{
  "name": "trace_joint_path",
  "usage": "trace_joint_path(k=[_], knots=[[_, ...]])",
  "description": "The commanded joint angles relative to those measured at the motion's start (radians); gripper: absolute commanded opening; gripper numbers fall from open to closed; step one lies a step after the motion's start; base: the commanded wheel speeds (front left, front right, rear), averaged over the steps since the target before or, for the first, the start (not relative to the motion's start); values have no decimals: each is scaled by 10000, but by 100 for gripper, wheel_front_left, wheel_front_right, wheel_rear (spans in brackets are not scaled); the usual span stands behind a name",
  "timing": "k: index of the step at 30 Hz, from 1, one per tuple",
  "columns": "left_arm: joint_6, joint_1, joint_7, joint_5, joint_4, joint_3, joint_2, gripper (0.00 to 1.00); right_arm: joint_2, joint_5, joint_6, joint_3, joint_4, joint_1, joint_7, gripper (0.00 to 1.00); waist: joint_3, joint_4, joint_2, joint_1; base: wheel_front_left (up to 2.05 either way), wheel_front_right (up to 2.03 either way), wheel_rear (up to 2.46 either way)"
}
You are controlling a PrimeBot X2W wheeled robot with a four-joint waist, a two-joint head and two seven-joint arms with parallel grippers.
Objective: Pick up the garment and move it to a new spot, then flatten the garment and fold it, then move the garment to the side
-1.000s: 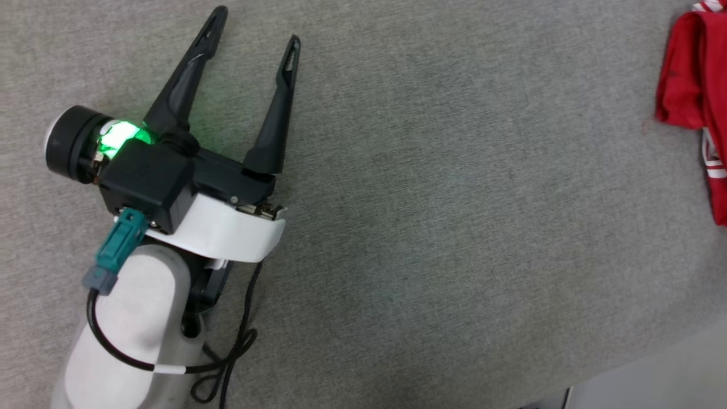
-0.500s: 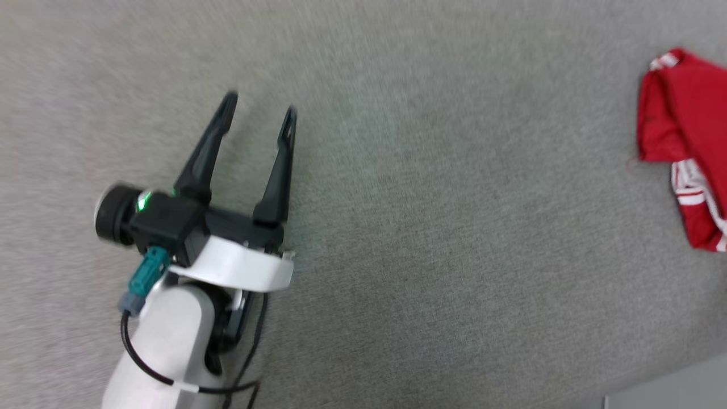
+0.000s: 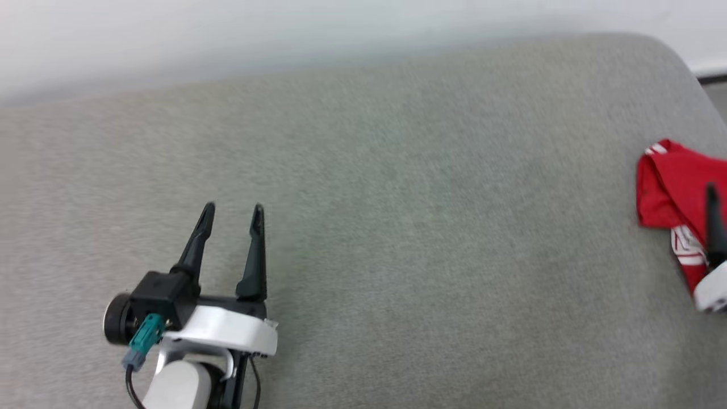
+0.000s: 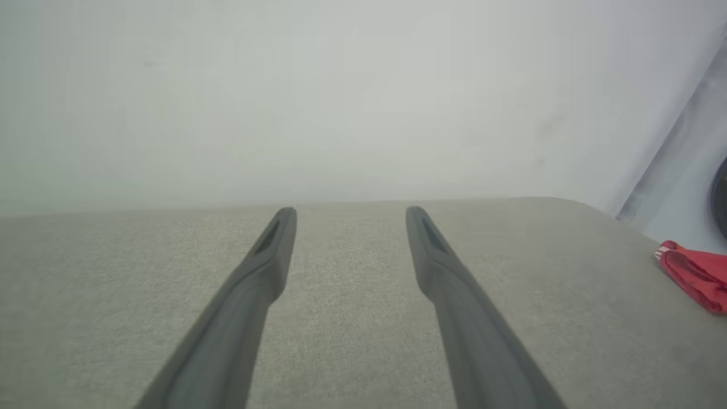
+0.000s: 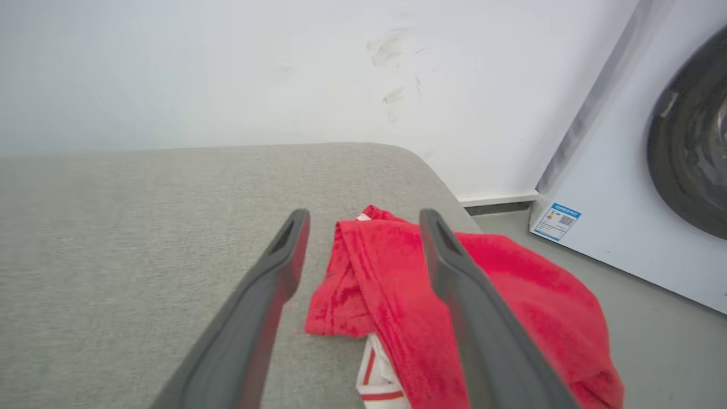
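The garment point(image 5: 511, 295) is a crumpled red heap with a white-and-red striped trim point(image 5: 375, 378) poking out below it. It lies at the right end of the grey cushioned surface point(image 3: 397, 227) and reaches that surface's edge. My right gripper point(image 5: 363, 218) hovers just in front of the garment, open, its two fingers framing a red fold without pinching it. One right finger point(image 3: 713, 224) shows over the garment point(image 3: 664, 187) in the head view. My left gripper point(image 3: 233, 209) is open and empty over bare fabric at the lower left, far from the garment point(image 4: 696, 275).
A pale wall point(image 3: 284, 40) runs behind the surface's far edge. A white washing machine point(image 5: 619, 187) with a dark round door stands on the grey floor point(image 5: 653, 335) beyond the right end. The surface's right corner point(image 3: 670, 57) is rounded.
The head camera has tilted up, so the far edge and wall now show. A right finger has come into the head view over the garment. The left gripper stays open.
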Motion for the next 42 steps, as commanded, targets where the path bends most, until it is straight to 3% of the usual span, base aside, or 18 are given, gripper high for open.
trace_joint_path(k=[1, 16, 29, 42], knots=[[13, 220, -46, -60, 92, 39, -11, 100, 317, -63, -16, -45, -398, 477, 51, 100, -619, 565, 0, 4, 0, 0, 0], [182, 1600, -86, 3, 478, 738, 65, 100, 2797, -566, -16, 675, -4628, 3604, 1223, 100, -2009, 1615, 0, 4, 0, 0, 0], [135, 2465, -85, 202, 610, 668, 319, 100, 3413, -1312, -15, 198, -7395, 5636, 2298, 100, -2687, 1703, 0, 4, 0, 0, 0], [86, 2597, -79, 132, 875, 592, 405, 100, 3605, -1562, -15, 189, -8301, 6287, 2728, 100, -2819, 1691, 0, 4, 0, 0, 0]])
